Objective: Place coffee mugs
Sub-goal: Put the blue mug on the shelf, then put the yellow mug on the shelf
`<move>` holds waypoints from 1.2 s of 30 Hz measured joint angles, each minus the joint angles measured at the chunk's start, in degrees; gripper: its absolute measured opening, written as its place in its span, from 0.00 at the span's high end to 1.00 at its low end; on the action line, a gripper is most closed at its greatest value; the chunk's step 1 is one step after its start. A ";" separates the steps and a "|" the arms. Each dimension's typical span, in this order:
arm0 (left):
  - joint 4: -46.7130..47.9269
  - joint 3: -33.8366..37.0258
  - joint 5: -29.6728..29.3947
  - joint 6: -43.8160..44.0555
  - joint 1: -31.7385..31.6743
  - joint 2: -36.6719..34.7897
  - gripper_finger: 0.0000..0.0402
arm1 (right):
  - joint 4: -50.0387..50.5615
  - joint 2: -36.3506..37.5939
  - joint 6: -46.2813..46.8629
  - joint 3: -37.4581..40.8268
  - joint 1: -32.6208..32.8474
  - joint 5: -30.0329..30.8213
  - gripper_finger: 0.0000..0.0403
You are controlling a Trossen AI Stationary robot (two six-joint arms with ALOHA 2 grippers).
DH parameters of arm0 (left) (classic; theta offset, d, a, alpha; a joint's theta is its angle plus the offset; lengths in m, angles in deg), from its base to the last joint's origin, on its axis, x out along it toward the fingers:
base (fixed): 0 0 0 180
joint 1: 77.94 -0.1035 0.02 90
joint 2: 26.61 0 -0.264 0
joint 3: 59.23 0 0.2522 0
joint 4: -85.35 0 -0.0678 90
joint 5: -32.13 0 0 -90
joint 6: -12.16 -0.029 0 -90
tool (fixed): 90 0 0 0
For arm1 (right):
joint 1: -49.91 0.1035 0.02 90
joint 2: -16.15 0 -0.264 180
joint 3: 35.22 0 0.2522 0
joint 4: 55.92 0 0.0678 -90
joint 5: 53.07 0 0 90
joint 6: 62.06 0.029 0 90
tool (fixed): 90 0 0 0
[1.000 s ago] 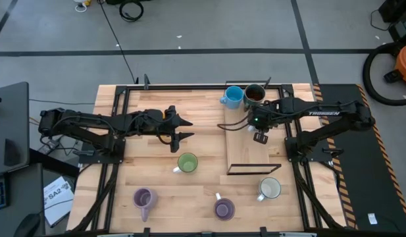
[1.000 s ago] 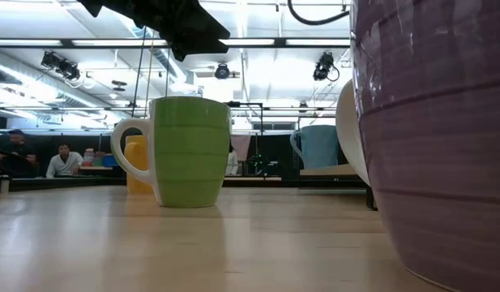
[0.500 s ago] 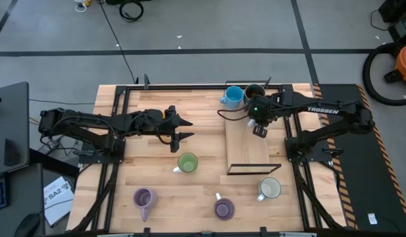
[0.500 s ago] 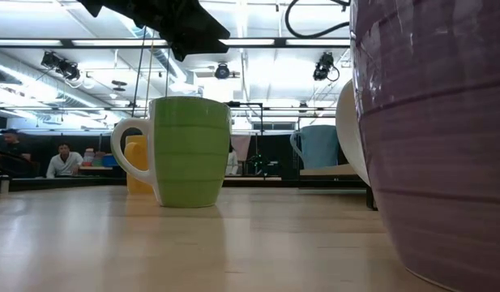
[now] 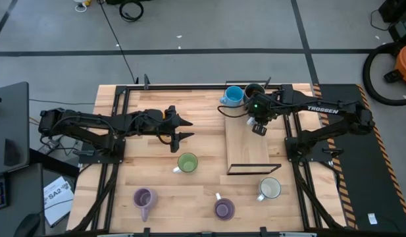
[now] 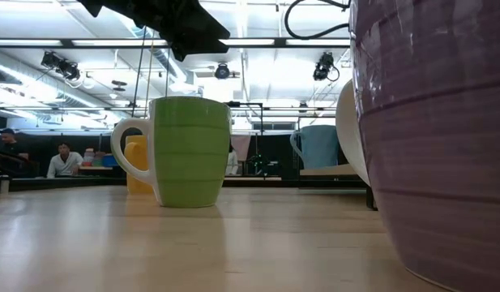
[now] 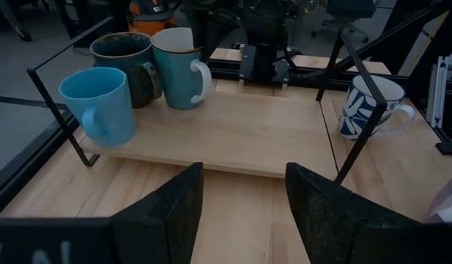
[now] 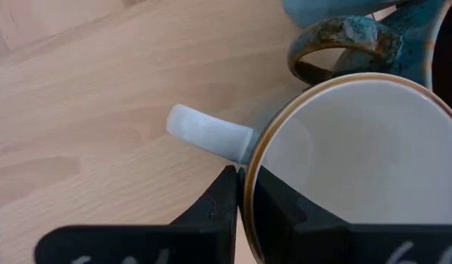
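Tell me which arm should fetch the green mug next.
Probably left: its open gripper hovers high up behind the green mug, while the right gripper is shut on a mug rim at the wooden board.

Your right gripper [image 5: 258, 127] sits at the table's far right-centre, arm folded back toward its base, fingers [image 8: 227, 196] closed on the rim of a teal mug [image 8: 357, 169]. Your left gripper [image 5: 183, 128] waits left of centre, arm stretched along the table, fingers [image 7: 167, 213] spread apart.
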 joint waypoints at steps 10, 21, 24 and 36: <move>0.00 0.00 0.02 0.04 0.02 0.01 0.50 | -0.21 0.00 0.02 -0.11 -0.01 0.24 0.83; 0.00 0.00 0.02 0.04 0.00 0.01 0.50 | -0.66 0.00 0.48 -0.11 -0.01 0.22 0.78; 0.00 0.00 0.02 0.04 0.00 0.00 0.50 | -0.65 0.00 0.72 -0.11 -0.01 0.22 0.73; 0.00 0.00 0.02 0.06 0.01 0.00 0.50 | -0.58 0.00 -0.56 -0.11 -0.01 0.17 0.61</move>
